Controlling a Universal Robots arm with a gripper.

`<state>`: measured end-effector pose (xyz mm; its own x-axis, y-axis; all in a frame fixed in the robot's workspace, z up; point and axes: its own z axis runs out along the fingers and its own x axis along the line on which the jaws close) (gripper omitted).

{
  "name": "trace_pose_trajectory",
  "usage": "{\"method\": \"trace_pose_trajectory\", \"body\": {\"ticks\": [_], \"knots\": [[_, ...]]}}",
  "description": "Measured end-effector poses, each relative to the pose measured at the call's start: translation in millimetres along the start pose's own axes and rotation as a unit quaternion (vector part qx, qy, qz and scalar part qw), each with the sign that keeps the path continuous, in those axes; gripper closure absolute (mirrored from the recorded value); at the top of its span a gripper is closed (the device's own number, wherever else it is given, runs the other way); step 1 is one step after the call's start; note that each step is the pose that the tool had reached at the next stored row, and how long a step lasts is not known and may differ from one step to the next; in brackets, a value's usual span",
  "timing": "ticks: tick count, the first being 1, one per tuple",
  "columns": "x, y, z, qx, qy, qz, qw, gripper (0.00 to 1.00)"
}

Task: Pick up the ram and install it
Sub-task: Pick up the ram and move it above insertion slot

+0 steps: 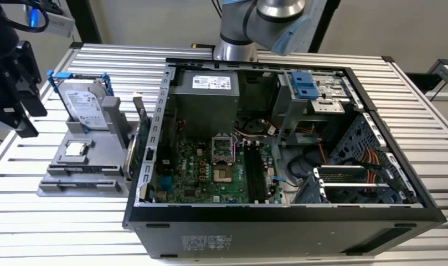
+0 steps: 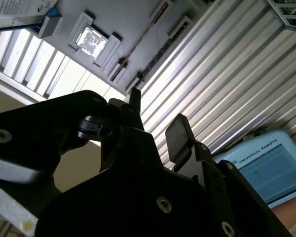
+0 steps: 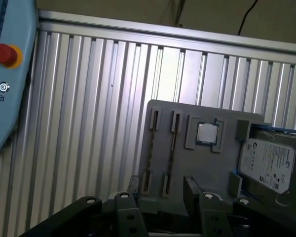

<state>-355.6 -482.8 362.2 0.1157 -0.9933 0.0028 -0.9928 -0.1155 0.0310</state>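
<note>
Exterior view: an open computer case [image 1: 283,224] fills the middle of the frame on the slatted metal bench [image 1: 420,130]. To its left, just beside the case wall, sits a grey parts holder [image 1: 76,180]. A hard drive [image 1: 83,102] in a blue frame stands upright in the holder, and a small silver CPU [image 1: 76,148] lies flat in front of it.

In the first wrist view, the ram [image 3: 170,150] stands on edge in one of the holder's slotted tracks, showing as a thin dark line beside the CPU pocket. The end effector [image 3: 162,190] hangs over the holder with its two black fingers [image 3: 191,186] spread wide and nothing between them. The near end of the ram lines up with the gap between the fingers, and neither finger touches it. In the second wrist view the ram appears as the same thin line, lying beyond the fingertips.
</note>
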Motion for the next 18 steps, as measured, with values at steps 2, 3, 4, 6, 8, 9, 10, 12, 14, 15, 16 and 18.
{"method": "trace_pose_trajectory", "body": {"ticks": [2, 3, 4, 6, 8, 9, 10, 12, 14, 15, 16, 18], "knots": [[0.0, 0.0, 0.9, -0.0001, 0.0013, 0.0, 1.0, 0.0], [0.0, -0.1, 1.4, -0.0002, 0.0019, 0.0, 1.0, 0.0], [0.0, -0.1, 1.8, -0.0003, 0.0024, 0.001, 1.0, 0.0], [0.0, -0.1, 2.5, -0.0003, 0.0027, 0.001, 1.0, 0.0], [0.0, -0.1, 3.2, -0.0003, 0.0027, 0.003, 1.0, 0.0], [0.0, -0.1, 3.6, -0.0003, 0.0027, 0.004, 1.0, 0.0], [-0.1, -0.2, 4.1, -0.0003, 0.0026, 0.006, 1.0, 0.0], [0.0, -0.7, 5.0, -0.0004, 0.0025, 0.009, 1.0, 0.0], [0.1, -1.3, 6.1, -0.0003, 0.0024, 0.011, 0.9999, 0.0], [0.2, -1.6, 6.5, -0.0003, 0.0024, 0.012, 0.9999, 0.0], [0.2, -2.0, 6.9, -0.0003, 0.0023, 0.013, 0.9999, 0.0], [0.3, -2.7, 7.7, -0.0004, 0.0023, 0.015, 0.9999, 0.0]]}}
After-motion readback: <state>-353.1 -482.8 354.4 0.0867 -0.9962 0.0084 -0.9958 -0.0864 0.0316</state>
